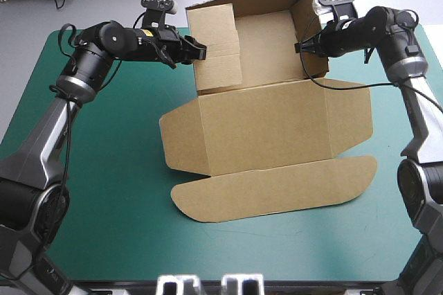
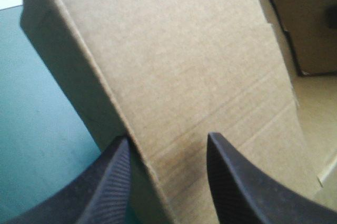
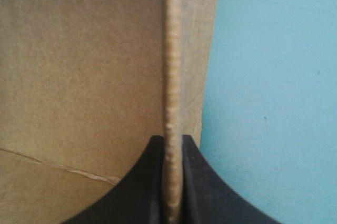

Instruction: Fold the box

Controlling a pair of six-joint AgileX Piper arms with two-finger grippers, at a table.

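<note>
Toward the teal-green cover's (image 1: 104, 170) far edge sits the brown box (image 1: 270, 94), long axis far-to-near, lid (image 1: 263, 136) flat, pointing nearward. The right gripper (image 3: 172, 139) pinches its right wall (image 1: 308, 28); the left gripper (image 2: 167, 137) straddles the left wall (image 1: 214, 46), fingers apart.

Brown box (image 1: 263, 129) on teal-green cover (image 1: 104, 191) (black ribbed fingers (image 2: 113, 182)).

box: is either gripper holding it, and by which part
The right gripper is shut on the box, pinching the edge of its raised right wall. The left gripper is open, straddling the left wall.
</note>
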